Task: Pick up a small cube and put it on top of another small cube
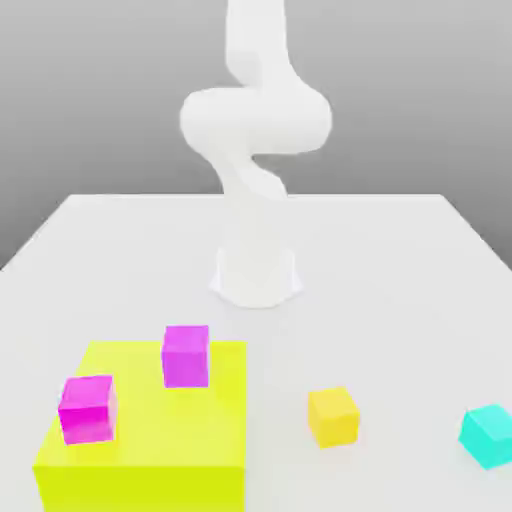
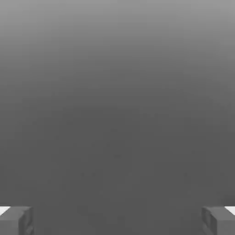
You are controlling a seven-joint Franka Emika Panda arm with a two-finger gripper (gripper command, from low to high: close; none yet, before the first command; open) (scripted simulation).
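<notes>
Exterior view: white arm is seen rising from its base on the pale surface, folded over near the top. All blocks are laid out nearer the camera than the base. The small orange-yellow cube is seen resting on the surface, alone, nothing touching it. A big flat lemon-yellow block is placed towards the exterior view's left of it, apart from it. Two magenta cubes are carried on that block: one near its far edge, the other at its left side, apart from each other. A cyan cube is seen on the surface at the exterior view's right, apart from the orange-yellow cube.

Hand view: the pincer is held wide open, fingertips seen at opposite sides, nothing gripped. Only plain grey background is seen between and beyond the fingers. The orange-yellow cube's place relative to the pincer cannot be told.
</notes>
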